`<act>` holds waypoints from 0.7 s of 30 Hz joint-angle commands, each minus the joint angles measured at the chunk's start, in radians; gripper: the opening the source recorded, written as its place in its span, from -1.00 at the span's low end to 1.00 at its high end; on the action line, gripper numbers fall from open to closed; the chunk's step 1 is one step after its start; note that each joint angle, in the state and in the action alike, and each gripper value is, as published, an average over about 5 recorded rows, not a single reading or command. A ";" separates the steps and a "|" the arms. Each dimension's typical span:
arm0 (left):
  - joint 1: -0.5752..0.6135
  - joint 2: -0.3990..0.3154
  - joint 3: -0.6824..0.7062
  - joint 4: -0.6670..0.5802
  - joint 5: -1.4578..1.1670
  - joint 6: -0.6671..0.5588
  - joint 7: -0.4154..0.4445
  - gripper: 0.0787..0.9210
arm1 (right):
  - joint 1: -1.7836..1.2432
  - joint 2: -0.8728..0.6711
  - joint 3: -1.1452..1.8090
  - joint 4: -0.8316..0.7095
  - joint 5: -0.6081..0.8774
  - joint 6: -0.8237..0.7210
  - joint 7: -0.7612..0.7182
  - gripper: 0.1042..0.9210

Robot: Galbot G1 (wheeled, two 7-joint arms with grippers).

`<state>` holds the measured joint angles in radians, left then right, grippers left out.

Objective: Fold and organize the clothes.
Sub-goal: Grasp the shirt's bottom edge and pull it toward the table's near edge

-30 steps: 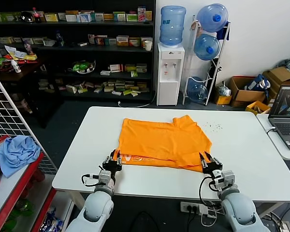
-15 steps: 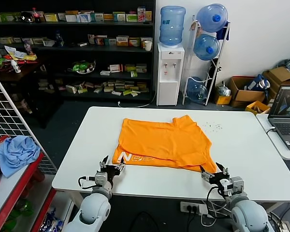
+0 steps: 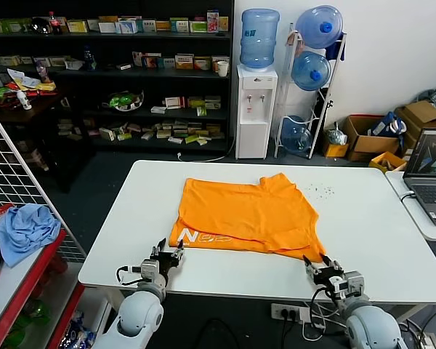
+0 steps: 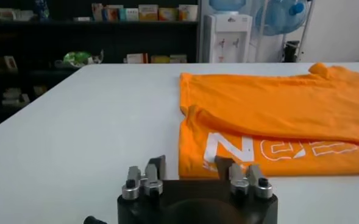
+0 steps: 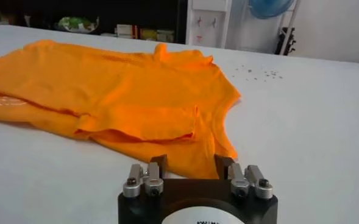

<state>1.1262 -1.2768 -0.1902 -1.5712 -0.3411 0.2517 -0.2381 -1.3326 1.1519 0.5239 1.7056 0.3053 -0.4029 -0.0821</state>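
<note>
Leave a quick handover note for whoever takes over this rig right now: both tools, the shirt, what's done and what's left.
Left tool: open, empty, at the near table edge just short of the T-shirt's near left corner.
Right tool: open, empty, just short of the near right corner.
T-shirt: mid-table, folded once, white lettering showing along the near strip.
Done: one fold laid down, cloth released.
Left: remaining folds, probably the sides in, then tidy it away.
</note>
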 commanded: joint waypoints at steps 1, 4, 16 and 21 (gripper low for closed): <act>0.010 0.005 0.002 -0.011 -0.008 0.001 0.002 0.00 | -0.002 0.002 0.000 -0.012 -0.004 -0.014 0.003 -0.20; 0.020 0.008 0.005 -0.026 -0.006 0.002 0.000 -0.21 | -0.006 -0.003 0.002 -0.009 -0.005 -0.014 0.004 -0.41; 0.129 0.075 0.012 -0.195 -0.004 0.026 -0.026 -0.95 | -0.094 -0.078 0.041 0.117 0.041 -0.066 0.036 -0.95; 0.204 0.113 0.008 -0.281 -0.004 0.038 -0.031 -0.96 | -0.168 -0.111 0.079 0.170 0.048 -0.078 0.040 -0.95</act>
<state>1.2413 -1.2050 -0.1809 -1.7306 -0.3451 0.2819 -0.2642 -1.4455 1.0683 0.5827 1.8237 0.3445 -0.4657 -0.0500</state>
